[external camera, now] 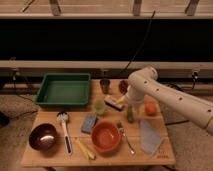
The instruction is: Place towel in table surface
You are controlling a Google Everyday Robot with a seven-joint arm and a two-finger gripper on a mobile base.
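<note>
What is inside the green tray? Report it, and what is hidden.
The green tray shows only bare floor; nothing visible lies in it. Its near wall covers a strip of floor. The gripper hangs to its right, over the table, outside the tray.

One raised camera, facing the table (112, 158).
It looks down across the whole top toward a dark wall, at middle distance; the gripper (125, 103) sits just right of centre.
</note>
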